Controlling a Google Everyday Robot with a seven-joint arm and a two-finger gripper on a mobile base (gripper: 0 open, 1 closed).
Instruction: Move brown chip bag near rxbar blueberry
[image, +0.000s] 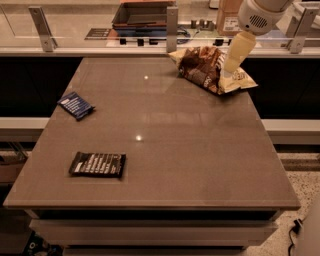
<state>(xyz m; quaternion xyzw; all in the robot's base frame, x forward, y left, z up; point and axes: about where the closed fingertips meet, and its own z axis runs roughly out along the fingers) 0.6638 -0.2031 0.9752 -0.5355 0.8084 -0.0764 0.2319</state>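
Observation:
The brown chip bag (206, 68), dark brown with cream-yellow ends, lies at the far right of the table. The rxbar blueberry (76, 105), a small dark-blue wrapper, lies near the table's left edge. My gripper (230, 67) hangs from the arm at the upper right, its cream finger reaching down over the right part of the chip bag. The fingertips are visible above the bag.
A flat black bar wrapper (97, 164) with white text lies at the front left. The brown table (165, 150) ends at a rail with metal posts (172, 22) at the back. A tray (145, 12) and a box (228, 17) stand beyond the rail.

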